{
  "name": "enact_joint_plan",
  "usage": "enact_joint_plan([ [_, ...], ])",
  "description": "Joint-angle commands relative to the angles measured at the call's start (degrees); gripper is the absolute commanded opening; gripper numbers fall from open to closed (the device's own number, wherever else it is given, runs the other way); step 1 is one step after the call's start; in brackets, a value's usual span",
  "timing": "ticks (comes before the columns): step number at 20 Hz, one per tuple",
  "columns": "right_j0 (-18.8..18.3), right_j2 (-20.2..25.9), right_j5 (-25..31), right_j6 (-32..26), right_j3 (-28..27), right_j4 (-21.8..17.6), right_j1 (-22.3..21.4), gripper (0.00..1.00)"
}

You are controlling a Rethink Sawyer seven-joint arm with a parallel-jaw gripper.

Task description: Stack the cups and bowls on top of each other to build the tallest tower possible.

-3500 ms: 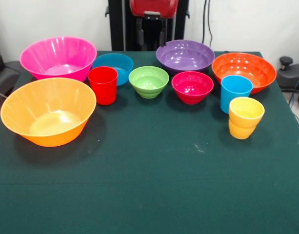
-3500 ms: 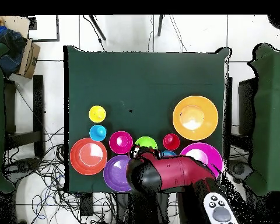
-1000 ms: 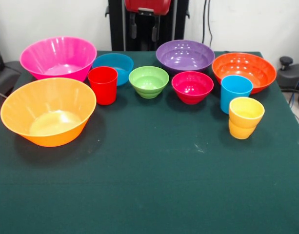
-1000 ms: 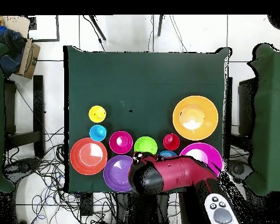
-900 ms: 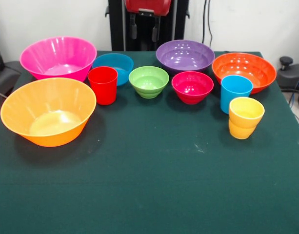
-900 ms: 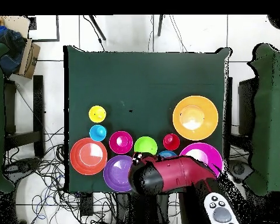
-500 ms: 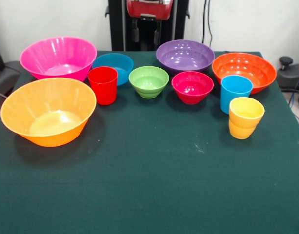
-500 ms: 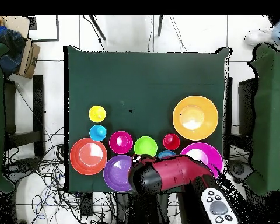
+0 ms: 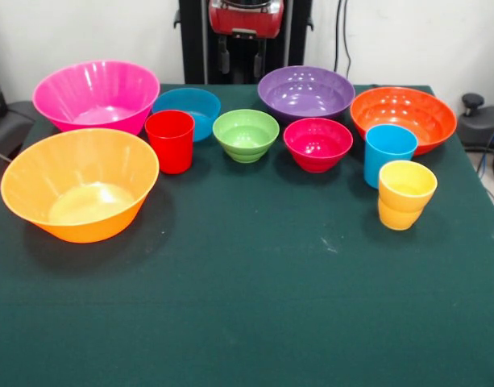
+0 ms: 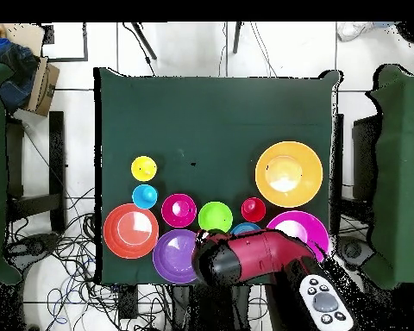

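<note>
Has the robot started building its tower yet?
Not yet. Nothing is stacked: every bowl and cup sits on its own on the table, like the big yellow-orange bowl, the red cup and the yellow cup. The pincer hangs at the back, carrying nothing. All the stacking is left.

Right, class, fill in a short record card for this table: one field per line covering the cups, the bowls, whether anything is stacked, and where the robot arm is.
cups: red cup, sky-blue cup, yellow cup, all upright
large bowls: pink bowl, yellow-orange bowl
medium bowls: purple bowl, orange bowl
small bowls: blue bowl, green bowl, crimson-pink bowl
stacked: nothing yet
surface: green table
arm: drawn back at the far edge, gripper above the table edge, touching nothing
</note>
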Motion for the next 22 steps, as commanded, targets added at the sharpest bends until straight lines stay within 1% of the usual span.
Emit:
enact_joint_plan([
  [1, -1.71, 4.84, 3.4, -5.55, -3.46, -0.65, 1.46, 1.0],
  [6, -3.04, 7.05, 6.2, -7.07, -3.68, 0.87, 0.46, 1.0],
  [14, -3.63, 8.94, 9.4, -7.67, -4.12, 2.09, -1.01, 1.0],
  [16, -3.48, 9.06, 9.71, -7.46, -4.25, 2.11, -1.18, 1.0],
  [22, -2.28, 8.34, 8.91, -5.4, -5.45, 0.31, 0.05, 1.0],
])
